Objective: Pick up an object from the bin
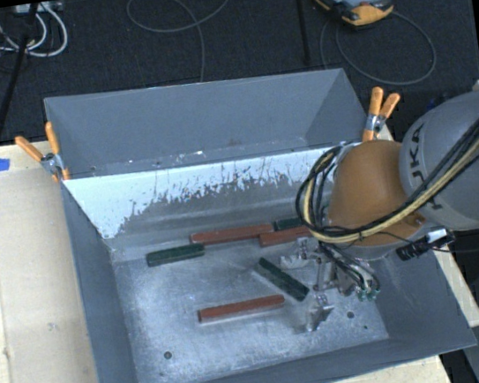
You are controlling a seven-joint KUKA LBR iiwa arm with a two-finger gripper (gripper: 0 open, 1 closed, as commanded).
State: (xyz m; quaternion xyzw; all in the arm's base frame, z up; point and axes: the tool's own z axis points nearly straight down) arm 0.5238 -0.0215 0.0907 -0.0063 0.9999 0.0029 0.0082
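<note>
High, oblique view over bin (203, 129)

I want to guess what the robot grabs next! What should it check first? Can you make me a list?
1. Gripper is inside the bin: ok, it is low over the floor on the right side.
2. Something is close enough to grab: ok, a slanted dark green bar lies just left of it.
3. That bar is free of its neighbours: cannot tell, the end of the brown bar comes very near it.
4. Gripper is holding nothing yet: cannot tell.
5. Other bars are out of the way: ok, the back row of bars lies farther off.
</note>
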